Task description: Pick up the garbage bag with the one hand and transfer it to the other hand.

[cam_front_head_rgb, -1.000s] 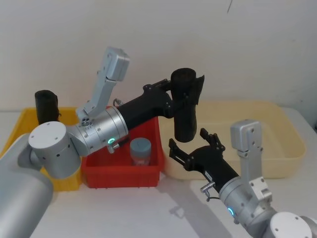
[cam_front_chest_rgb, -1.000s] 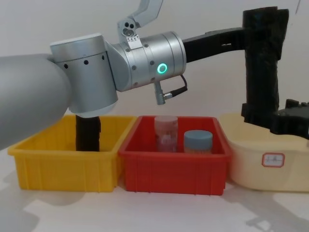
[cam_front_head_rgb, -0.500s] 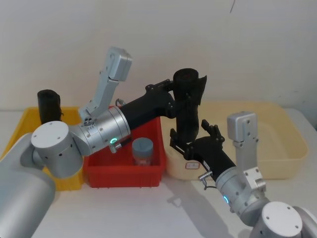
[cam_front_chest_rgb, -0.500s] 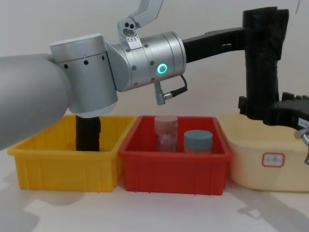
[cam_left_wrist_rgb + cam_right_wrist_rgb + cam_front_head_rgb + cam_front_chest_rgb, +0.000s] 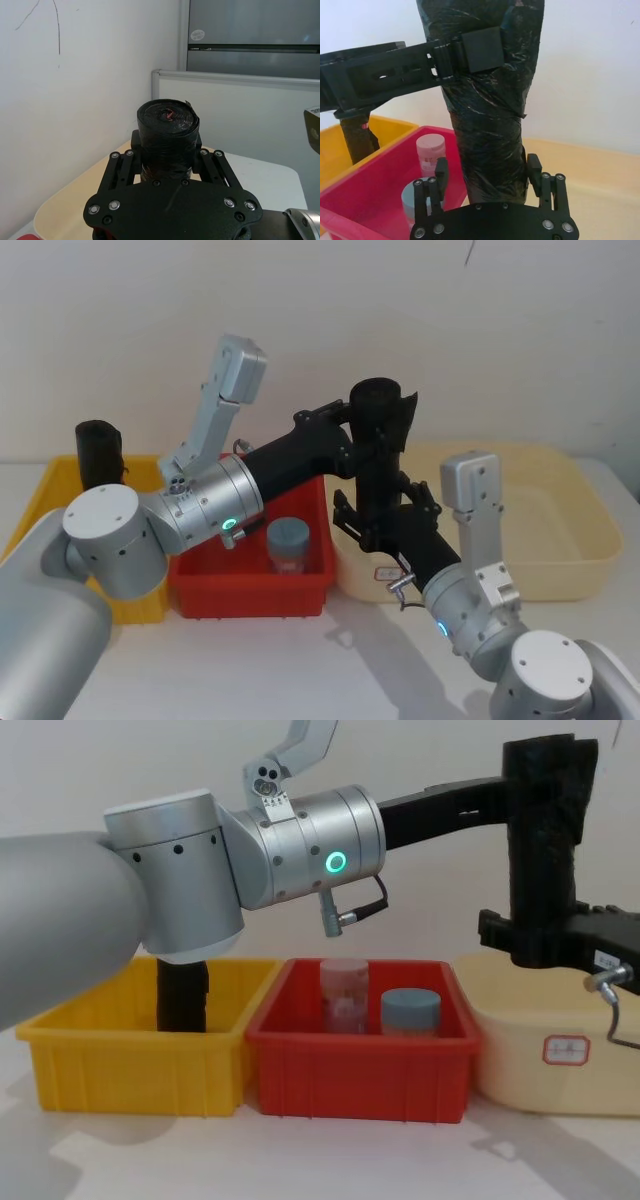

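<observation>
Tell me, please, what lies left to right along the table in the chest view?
Yellow bin with a black roll in it → red bin holding pink jar, then blue-lidded jar → cream tub. Above the tub, the left gripper holds the garbage bag, the open right gripper around its lower part.

The long black left gripper (image 5: 372, 445), dotted with silver screws (image 5: 229, 202), sits on a fat silver-grey cylindrical wrist (image 5: 310, 845) with a green ring light (image 5: 337, 862). The black right gripper (image 5: 488, 167) carries a small silver plug (image 5: 600, 982).
</observation>
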{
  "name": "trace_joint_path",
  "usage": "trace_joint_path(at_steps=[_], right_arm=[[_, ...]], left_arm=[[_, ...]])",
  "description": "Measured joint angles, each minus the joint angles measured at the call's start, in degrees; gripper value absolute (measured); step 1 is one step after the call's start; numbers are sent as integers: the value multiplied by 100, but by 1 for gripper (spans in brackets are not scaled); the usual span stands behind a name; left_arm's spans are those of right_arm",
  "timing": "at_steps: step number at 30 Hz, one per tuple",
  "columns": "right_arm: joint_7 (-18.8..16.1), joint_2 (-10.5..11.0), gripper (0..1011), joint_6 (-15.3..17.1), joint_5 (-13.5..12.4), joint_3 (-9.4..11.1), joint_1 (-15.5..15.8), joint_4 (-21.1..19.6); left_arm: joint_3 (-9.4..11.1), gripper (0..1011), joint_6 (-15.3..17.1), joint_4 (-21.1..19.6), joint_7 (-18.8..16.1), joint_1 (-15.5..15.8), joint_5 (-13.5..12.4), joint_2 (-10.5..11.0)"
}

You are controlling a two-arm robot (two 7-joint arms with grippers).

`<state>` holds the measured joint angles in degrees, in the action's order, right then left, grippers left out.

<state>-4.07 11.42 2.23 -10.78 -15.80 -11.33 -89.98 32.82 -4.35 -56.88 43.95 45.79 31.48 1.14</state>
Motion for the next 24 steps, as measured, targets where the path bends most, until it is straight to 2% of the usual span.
trace_joint_path(at_steps=[8, 16, 24], right_arm=[[2, -39, 797, 117, 73, -22, -62, 7], [2, -62, 560, 182, 112, -37, -97, 12], [2, -73, 536, 214, 132, -43, -115, 15]], left_arm=[[0, 504, 0, 0, 0, 0, 0, 0], [0, 504, 0, 0, 0, 0, 0, -1], [0, 504, 0, 0, -1, 0, 0, -1]])
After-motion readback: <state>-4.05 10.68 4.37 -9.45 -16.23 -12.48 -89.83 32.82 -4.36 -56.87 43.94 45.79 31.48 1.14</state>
